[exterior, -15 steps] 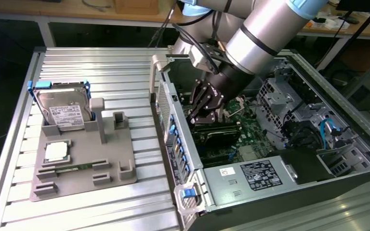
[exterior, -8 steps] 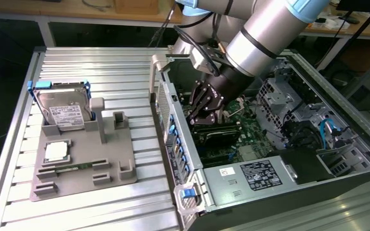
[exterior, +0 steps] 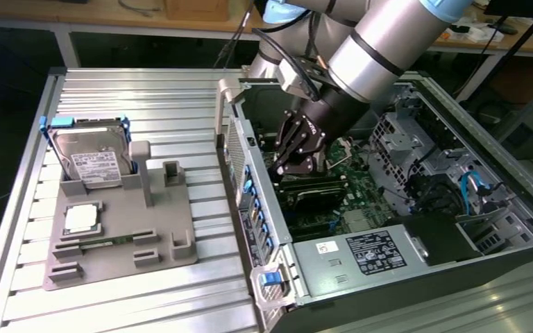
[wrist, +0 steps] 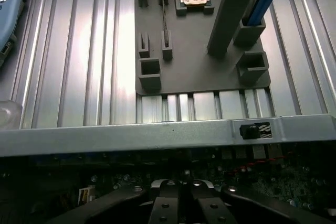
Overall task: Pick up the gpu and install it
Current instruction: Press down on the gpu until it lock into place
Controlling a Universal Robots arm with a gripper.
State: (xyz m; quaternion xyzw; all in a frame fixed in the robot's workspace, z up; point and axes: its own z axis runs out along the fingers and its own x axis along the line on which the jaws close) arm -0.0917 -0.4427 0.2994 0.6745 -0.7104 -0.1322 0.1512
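— Where is the black two-finger gripper (exterior: 294, 166)?

— Down inside the open dark computer case (exterior: 488, 229), over the green motherboard (exterior: 354, 198).

— Open or closed?

— In the wrist view the fingers (wrist: 181, 203) meet, so it looks closed narrow; what it grips, if anything, I cannot tell.

— And the gpu, the thin dark circuit card (exterior: 308, 186)?

— A dark card lies just under the gripper on the motherboard. The grey plastic fixture (exterior: 119, 232) on the ribbed aluminium table (exterior: 155, 104) carries the silver hard drive (exterior: 89, 156) and the square processor chip (exterior: 81, 218).

Hard drive (exterior: 89, 156) upright in grey fixture (exterior: 119, 236), processor chip (exterior: 80, 218), open computer case (exterior: 415, 229)
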